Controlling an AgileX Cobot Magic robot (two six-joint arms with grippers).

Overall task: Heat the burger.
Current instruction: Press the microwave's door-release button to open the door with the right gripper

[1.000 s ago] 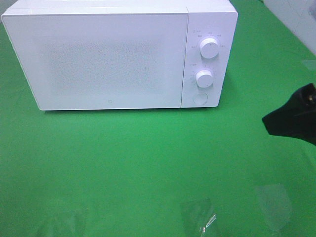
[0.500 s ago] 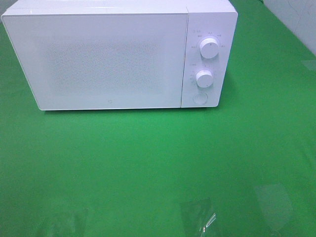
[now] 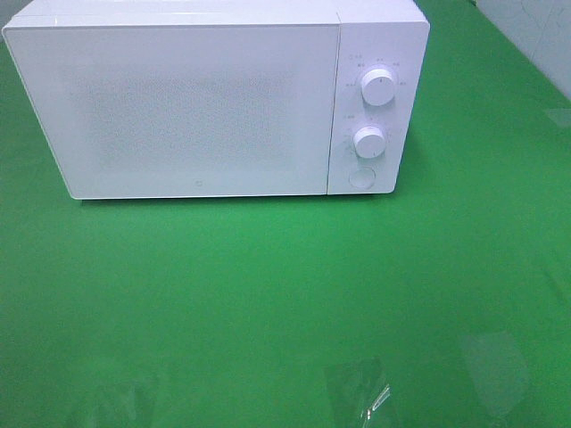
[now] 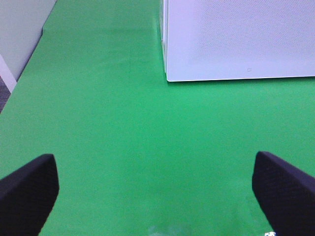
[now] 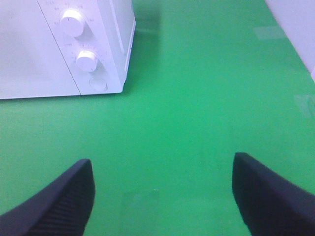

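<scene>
At the back of the green table [image 3: 268,285]: stood a white microwave [image 3: 196,107], door [image 3: 178,111] shut flat, nothing readable through its dotted front
Controls: sat to the right of the door, upper knob [image 3: 379,87] above lower knob [image 3: 368,141], round button [image 3: 360,177] lowest
Burger: showed in no view; lay neither on the bare cloth before the microwave nor between either pair of fingers; might have been behind the shut door or off to a side, impossible to tell
Left gripper [image 4: 153,169]: hung spread wide over bare cloth near the microwave's left front corner, held nothing
Right gripper [image 5: 162,167]: hung spread as well, empty, facing the control end; was out of the high camera's sight, as was the left
Handling, as a judgement: expected light, soft and squashy, with stacked layers apt to slide apart; bun likely to dent under a hard pinch
Where to take hold: probably across the widest part of the sides, fingers spanning both buns to keep the stack together, closed gently and kept level
Step in hand: likely finding the burger, or pressing the button to open the door, before any lifting
</scene>
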